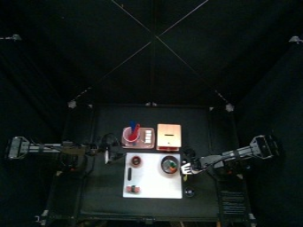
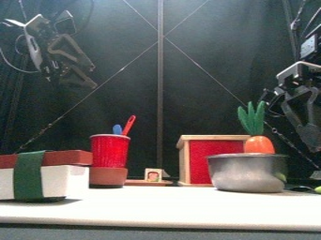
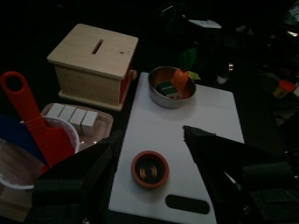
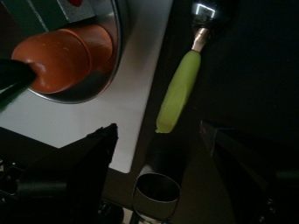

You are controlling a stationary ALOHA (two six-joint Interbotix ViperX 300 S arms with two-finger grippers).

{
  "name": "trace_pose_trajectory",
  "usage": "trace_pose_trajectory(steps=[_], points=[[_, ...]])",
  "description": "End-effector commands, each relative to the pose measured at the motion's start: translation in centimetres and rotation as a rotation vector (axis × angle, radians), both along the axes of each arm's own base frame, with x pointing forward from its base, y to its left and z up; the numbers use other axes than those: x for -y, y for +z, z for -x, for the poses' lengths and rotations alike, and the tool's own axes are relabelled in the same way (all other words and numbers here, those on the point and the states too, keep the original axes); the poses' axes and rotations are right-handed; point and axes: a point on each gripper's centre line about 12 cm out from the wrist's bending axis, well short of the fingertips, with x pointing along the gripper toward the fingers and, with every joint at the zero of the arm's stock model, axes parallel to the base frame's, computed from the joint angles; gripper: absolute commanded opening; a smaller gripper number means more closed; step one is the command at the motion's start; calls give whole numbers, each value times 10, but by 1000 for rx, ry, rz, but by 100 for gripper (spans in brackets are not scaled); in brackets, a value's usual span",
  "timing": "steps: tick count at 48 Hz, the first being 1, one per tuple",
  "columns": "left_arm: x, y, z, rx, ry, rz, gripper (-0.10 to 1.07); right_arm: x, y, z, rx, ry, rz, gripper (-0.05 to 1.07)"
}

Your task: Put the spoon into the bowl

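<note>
Dim light is falling from above, the white mat [image 1: 154, 182] glowing mid-frame in the top view against black curtains. The front view is looking soft. Shadow is swallowing the right wrist view's lower half; the bowl [image 4: 73, 54] rim is perhaps glaring slightly.

Silver metal bowl [image 4: 73, 52] holding an orange carrot [image 4: 68, 54] with green leaves, lime-green spoon handle [image 4: 177, 92] beside the bowl, red cup [image 2: 109, 150], pale wooden box [image 3: 93, 61] with a red front, white mat [image 3: 187, 149] on a black worktop [image 1: 89, 160]
</note>
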Motion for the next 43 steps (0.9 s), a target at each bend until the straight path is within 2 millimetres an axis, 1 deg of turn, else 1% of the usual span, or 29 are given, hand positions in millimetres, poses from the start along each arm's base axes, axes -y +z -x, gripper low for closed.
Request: trace_pose_trajectory(steps=[1, 6, 13, 33, 38, 41, 43], points=[[-1, 4, -2, 15, -1, -3, 92, -1, -1, -7, -7, -5, -4, 101], [-1, 4, -1, 15, 1, -1, 92, -2, -7, -9, -35, -8, -3, 100], [-3, 4, -1, 13, 8, -5, 92, -3, -11, -15, -48, -7, -1, 96], [-2, 5, 0, 21, 7, 3, 92, -5, -30, -18, -122, 1, 13, 74], [-2, 6, 0, 24, 7, 3, 92, -6, -28, -22, -117, 5, 14, 68], [-2, 7, -1, 27, 7, 2, 92, -6, -23, -25, -98, 13, 16, 63], [-2, 8, -1, 30, 8, 1, 92, -7, -17, -28, -78, 23, 15, 62]])
